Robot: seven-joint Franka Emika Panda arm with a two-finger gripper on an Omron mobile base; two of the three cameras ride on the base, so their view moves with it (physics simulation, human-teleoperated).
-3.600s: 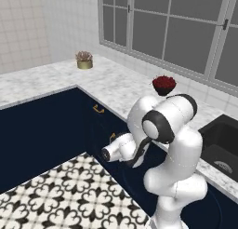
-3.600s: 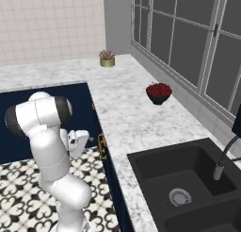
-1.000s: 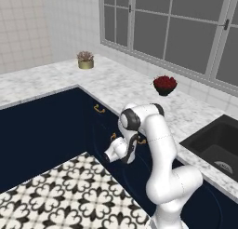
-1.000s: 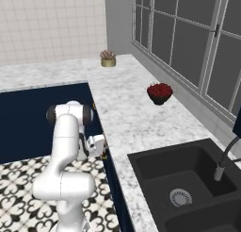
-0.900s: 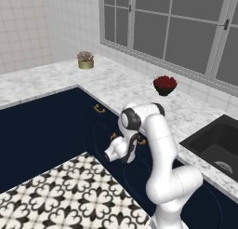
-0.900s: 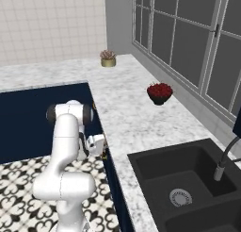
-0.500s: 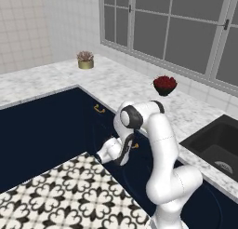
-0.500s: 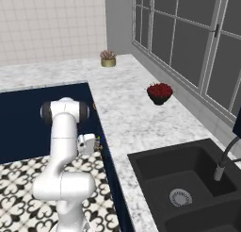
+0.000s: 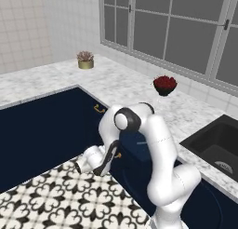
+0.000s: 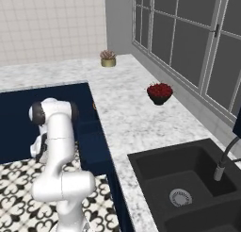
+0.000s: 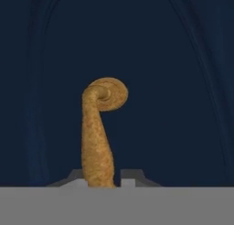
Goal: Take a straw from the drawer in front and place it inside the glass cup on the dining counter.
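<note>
My gripper point(image 11: 98, 180) is shut on the curled brass handle point(image 11: 96, 137) of the drawer, whose flat navy front point(image 11: 183, 105) lies right ahead in the hand view. From the left base view the gripper point(image 9: 115, 156) sits low at the handle point(image 9: 119, 154), and the drawer point(image 9: 135, 142) stands a little way out from the cabinet run. The right base view has the drawer point(image 10: 92, 132) jutting out beside my arm. The drawer's inside shows in part, and the straw is in sight. The glass cup and the dining counter are out of view.
A marble counter point(image 9: 125, 88) runs in an L over navy cabinets. On it stand a small potted plant point(image 9: 85, 59) and a dark bowl of red flowers point(image 9: 164, 85). A black sink point(image 10: 188, 184) lies to the right. Patterned floor tiles point(image 9: 46, 195) spread below.
The jaws have closed on the drawer handle. The hand has then drawn back from the cabinets, and the drawer has come out a little with it.
</note>
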